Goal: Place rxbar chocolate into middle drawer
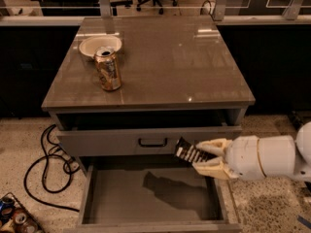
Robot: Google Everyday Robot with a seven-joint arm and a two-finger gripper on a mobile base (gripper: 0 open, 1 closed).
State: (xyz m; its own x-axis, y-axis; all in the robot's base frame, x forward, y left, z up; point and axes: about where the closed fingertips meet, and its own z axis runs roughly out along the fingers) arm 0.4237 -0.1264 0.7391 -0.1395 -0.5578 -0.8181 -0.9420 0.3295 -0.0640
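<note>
The rxbar chocolate, a small black wrapper with pale lettering, is held in my gripper. The gripper's cream fingers are shut on its right end. The white arm comes in from the right edge. The bar hangs above the right back part of the open middle drawer, in front of the upper drawer's grey front. The drawer is pulled out and its grey floor is bare, with the arm's shadow on it.
A gold drink can and a white bowl stand on the cabinet top at the left. The upper drawer front has a black handle. Black cables lie on the floor at left.
</note>
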